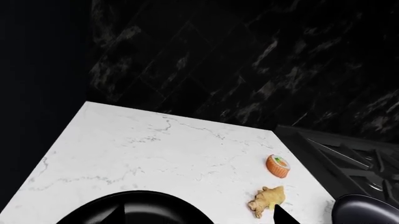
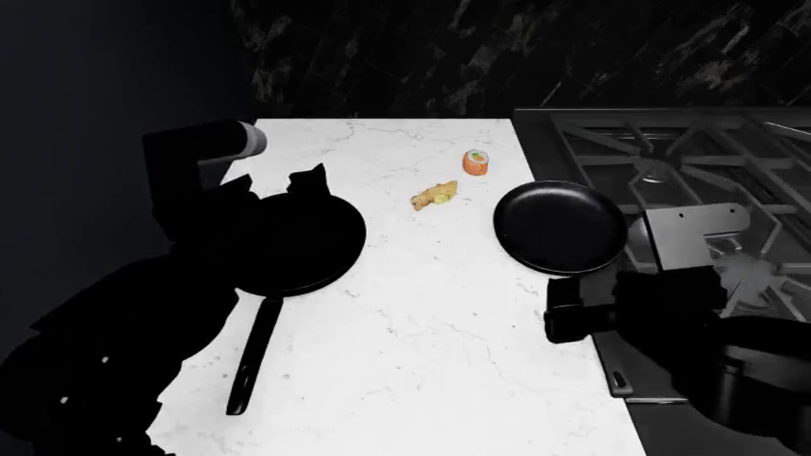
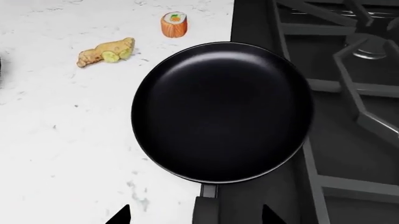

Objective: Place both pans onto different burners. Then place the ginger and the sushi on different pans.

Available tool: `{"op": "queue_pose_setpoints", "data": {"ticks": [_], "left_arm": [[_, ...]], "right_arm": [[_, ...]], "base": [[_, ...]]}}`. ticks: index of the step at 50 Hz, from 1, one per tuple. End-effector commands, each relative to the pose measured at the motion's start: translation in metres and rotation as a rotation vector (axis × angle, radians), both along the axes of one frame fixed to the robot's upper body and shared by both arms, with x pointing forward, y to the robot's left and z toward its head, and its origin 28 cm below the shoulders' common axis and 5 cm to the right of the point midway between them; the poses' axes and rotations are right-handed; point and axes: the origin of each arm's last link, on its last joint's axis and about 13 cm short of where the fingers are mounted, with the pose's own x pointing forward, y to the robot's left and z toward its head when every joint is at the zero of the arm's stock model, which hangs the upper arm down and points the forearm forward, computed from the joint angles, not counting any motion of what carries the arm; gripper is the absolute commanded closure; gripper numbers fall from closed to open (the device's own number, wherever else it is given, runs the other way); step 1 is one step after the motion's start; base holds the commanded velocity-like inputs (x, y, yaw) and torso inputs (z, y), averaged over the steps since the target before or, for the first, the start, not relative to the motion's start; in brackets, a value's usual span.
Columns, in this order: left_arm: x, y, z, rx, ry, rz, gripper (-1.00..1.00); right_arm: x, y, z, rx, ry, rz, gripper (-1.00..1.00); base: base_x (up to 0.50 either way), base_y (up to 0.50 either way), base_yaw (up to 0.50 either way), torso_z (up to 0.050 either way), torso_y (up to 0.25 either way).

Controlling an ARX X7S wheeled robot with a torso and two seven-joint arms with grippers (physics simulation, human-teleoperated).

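Pans: two. One pan (image 2: pixel 294 242) lies on the white counter (image 2: pixel 419 361) under the left gripper (image 2: pixel 273 185); the other pan (image 2: pixel 559 228) straddles the counter edge and the stove (image 2: pixel 709 152), just ahead of the right gripper (image 3: pixel 196 217). Ginger (image 2: pixel 435 196): one; sushi (image 2: pixel 477 162): one, both on the counter between the grippers. Only the right wrist view shows this pan's handle root between spread fingertips, ungripped. Left gripper state cannot be determined.
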Motion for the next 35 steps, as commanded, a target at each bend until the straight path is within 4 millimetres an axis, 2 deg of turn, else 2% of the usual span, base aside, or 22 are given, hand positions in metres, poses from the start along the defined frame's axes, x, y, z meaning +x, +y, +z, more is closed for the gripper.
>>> {"op": "queue_pose_setpoints", "data": {"ticks": [1, 23, 34, 35], "left_arm": [[0.001, 0.001, -0.002, 0.001, 0.007, 0.003, -1.0], [0.002, -0.001, -0.009, 0.009, 0.025, -0.014, -1.0], [0.0, -0.003, -0.01, 0.021, 0.028, -0.021, -1.0], [0.0, -0.003, -0.01, 0.021, 0.028, -0.021, -1.0]], "right_arm": [[0.003, -0.002, -0.01, -0.007, 0.031, -0.006, -1.0], [0.02, 0.0, -0.025, -0.039, 0.109, 0.0, -1.0], [0.022, 0.0, -0.03, -0.035, 0.135, 0.023, -1.0], [0.022, 0.001, -0.031, -0.036, 0.136, 0.026, 1.0]], "base": [[0.0, 0.0, 0.0, 0.0, 0.0], [0.0, 0.0, 0.0, 0.0, 0.0], [0.0, 0.0, 0.0, 0.0, 0.0], [0.0, 0.0, 0.0, 0.0, 0.0]]}}
